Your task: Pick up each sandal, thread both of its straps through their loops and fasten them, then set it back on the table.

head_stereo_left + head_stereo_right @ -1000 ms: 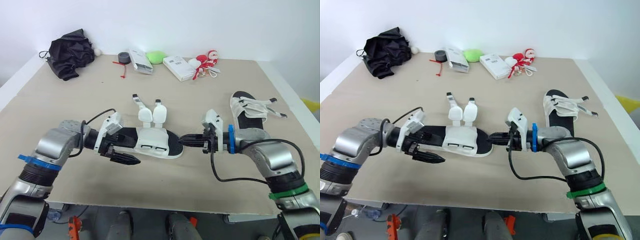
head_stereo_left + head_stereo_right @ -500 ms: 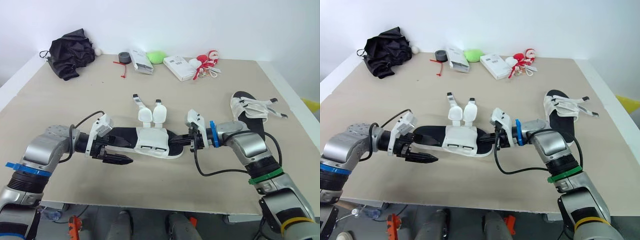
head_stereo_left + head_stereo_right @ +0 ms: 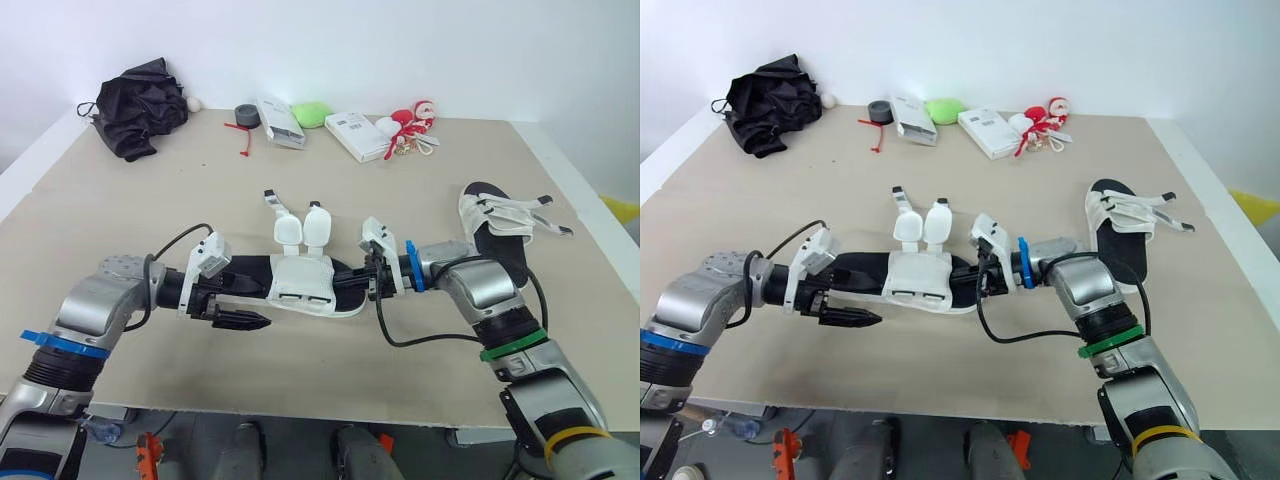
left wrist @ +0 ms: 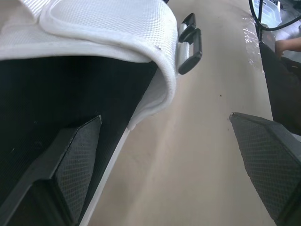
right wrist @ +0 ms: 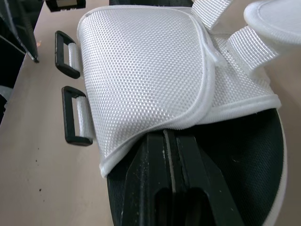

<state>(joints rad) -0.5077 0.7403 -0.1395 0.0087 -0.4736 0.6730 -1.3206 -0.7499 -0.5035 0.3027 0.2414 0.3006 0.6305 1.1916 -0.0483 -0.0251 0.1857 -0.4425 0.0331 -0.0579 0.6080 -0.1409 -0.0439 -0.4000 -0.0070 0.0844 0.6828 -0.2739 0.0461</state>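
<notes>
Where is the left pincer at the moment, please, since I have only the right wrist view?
Observer: The left pincer is at the heel end of the sandal. It is open, with one finger over the sole and the other beside it, over the table.
Operator: Thank you. Where do the strap ends lie?
Observer: Both straps lie spread on the table beyond the sandal, on the side away from the robot.
Operator: And where is the other sandal?
Observer: The second sandal lies on the table to the robot's right.
</notes>
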